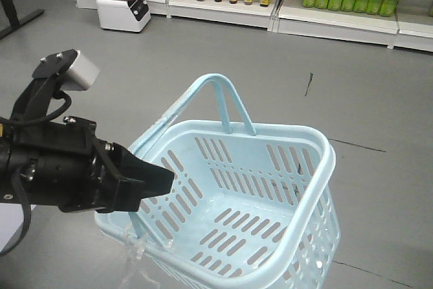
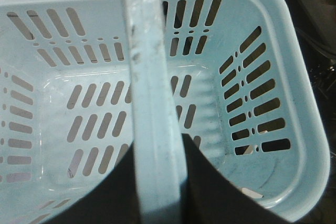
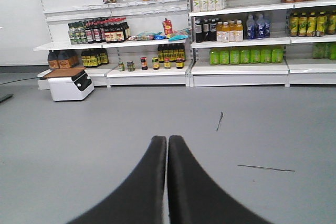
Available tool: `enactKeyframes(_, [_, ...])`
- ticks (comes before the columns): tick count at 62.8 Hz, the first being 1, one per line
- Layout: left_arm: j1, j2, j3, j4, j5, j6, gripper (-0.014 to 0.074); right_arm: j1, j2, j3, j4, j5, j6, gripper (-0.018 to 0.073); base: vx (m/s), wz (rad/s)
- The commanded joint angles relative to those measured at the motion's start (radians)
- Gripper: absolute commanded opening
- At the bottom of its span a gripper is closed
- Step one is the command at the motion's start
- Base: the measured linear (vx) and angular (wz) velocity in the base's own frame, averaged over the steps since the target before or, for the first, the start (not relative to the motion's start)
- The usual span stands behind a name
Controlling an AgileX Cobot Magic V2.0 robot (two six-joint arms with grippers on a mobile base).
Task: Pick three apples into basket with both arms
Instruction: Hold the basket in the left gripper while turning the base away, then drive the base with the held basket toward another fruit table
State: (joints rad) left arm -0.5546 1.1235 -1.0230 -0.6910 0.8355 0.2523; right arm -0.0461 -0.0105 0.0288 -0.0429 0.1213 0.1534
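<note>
My left gripper clamps a hoop handle of the pale blue basket with slotted walls. My right gripper is closed, holding nothing.

We are seeing a pale blue basket patterned with rows of slots, a black left gripper under a white cylinder, a black right gripper, plain grey floor, white shelves, green bottles, a white box topped brown
</note>
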Motion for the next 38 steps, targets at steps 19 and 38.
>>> enactKeyframes(19, [-0.004, -0.025, -0.029, -0.058, -0.057, -0.002, -0.0007, -0.004, -0.010, 0.013, -0.006, -0.078, -0.012, -0.0004, 0.25, -0.16])
enactKeyframes(38, [-0.004, -0.025, -0.029, -0.058, -0.057, -0.002, -0.0007, -0.004, -0.010, 0.013, -0.006, -0.078, -0.012, -0.0004, 0.27, -0.18])
